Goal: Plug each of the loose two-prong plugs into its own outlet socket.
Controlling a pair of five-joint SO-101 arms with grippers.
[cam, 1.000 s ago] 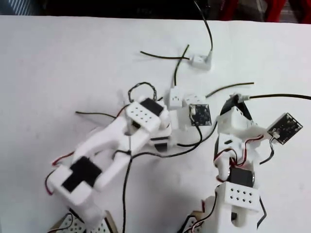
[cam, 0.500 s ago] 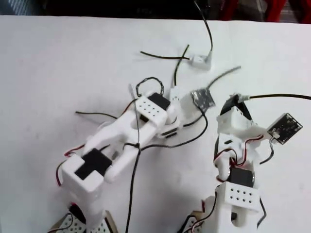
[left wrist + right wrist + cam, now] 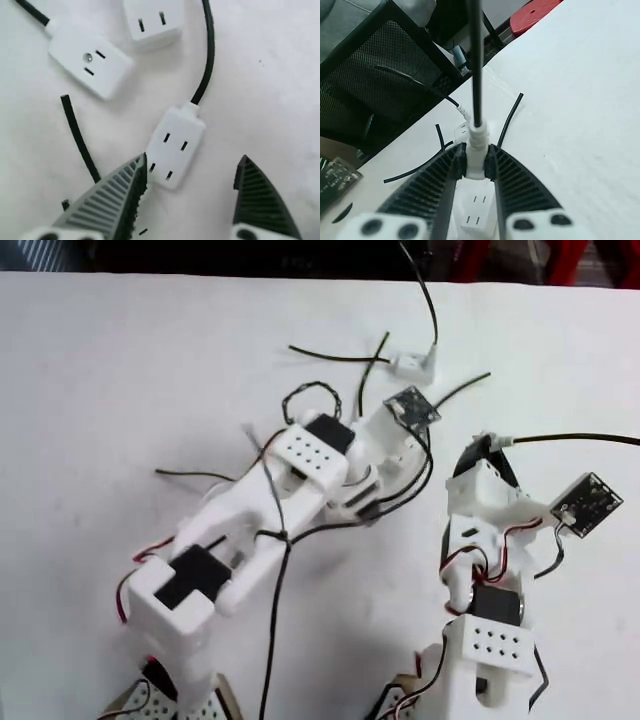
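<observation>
In the left wrist view a white socket block (image 3: 176, 146) with two pairs of slots and a black cord lies flat on the table. My left gripper (image 3: 193, 161) is open just above it, one grey finger (image 3: 120, 197) at the block's edge, the other finger apart from it. Two more white sockets (image 3: 91, 63) (image 3: 150, 18) lie beyond. In the high view the left arm's wrist (image 3: 395, 430) is at the table's middle. My right gripper (image 3: 476, 150) is shut on a white corded plug; from above it sits at the right (image 3: 482, 462).
Another white socket (image 3: 412, 365) with a black cord lies farther back on the white table (image 3: 120, 380). Loose black wire pieces (image 3: 325, 354) lie around it. The held plug's cord (image 3: 570, 438) runs off the right edge. A dark mesh chair (image 3: 385, 75) stands past the table.
The left arm has swung toward the back and right, carrying its wrist over the cluster of sockets. The right arm has stayed still with its plug.
</observation>
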